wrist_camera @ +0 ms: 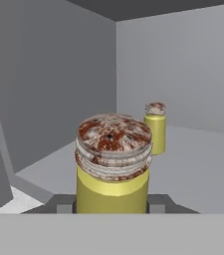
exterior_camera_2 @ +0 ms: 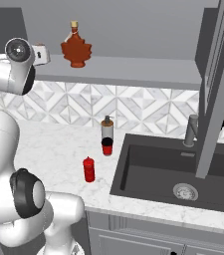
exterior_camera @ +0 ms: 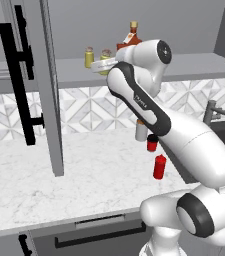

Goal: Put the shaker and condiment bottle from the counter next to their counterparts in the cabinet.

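The arm is up at the cabinet [exterior_camera: 194, 67] shelf, and the gripper [wrist_camera: 112, 204] is closed on the shaker [wrist_camera: 112, 167], one finger [wrist_camera: 63, 204] showing each side of its yellow body (speckled cap facing the hand camera). In the left base view the shaker [exterior_camera: 105, 60] sits at the hand's tip over the shelf, near the second shaker [exterior_camera: 89, 57], with the maple-leaf bottle [exterior_camera: 130, 39] just behind. From the hand, that second shaker [wrist_camera: 155, 127] stands upright further in, apart from the held one. Down on the counter [exterior_camera: 59, 175] the red bottle [exterior_camera: 159, 166] stands upright, near a red cup [exterior_camera: 152, 143] and a grey pump bottle [exterior_camera_2: 107, 129].
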Controlling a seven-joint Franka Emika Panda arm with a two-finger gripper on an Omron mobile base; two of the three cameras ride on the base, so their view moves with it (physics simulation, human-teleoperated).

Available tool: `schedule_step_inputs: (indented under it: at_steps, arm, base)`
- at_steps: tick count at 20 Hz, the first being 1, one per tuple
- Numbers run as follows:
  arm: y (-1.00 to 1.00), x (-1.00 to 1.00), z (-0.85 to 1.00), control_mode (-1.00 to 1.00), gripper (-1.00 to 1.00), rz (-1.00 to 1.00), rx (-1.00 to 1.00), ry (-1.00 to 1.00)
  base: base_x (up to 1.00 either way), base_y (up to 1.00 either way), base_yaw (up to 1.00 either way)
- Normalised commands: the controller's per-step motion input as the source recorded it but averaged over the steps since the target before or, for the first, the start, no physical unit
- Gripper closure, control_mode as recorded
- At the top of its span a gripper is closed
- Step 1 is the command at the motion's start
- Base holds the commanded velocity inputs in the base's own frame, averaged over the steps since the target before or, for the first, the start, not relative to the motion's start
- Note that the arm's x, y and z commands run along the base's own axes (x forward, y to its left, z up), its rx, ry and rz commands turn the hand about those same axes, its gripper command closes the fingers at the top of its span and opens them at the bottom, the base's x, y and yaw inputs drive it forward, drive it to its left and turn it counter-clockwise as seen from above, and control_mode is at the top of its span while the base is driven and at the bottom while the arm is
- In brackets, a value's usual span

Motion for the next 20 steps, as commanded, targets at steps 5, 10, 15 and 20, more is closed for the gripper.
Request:
schedule_step_inputs:
  at_steps: [5, 10, 15, 20]
  arm:
    - [0.01, 0.02, 0.00, -1.00, 1.00, 0.00, 0.00, 0.00]
    - [0.07, 0.09, -0.01, -1.00, 1.00, 0.00, -0.01, 0.00]
    - [0.06, 0.21, -0.11, -1.00, 1.00, 0.00, -0.03, 0.00]
    - [0.00, 0.18, -0.02, -1.00, 1.00, 0.00, 0.00, 0.00]
  base:
    - [0.00, 0.00, 0.00]
    - [0.00, 0.00, 0.00]
    - [0.00, 0.00, 0.00]
    - [0.00, 0.00, 0.00]
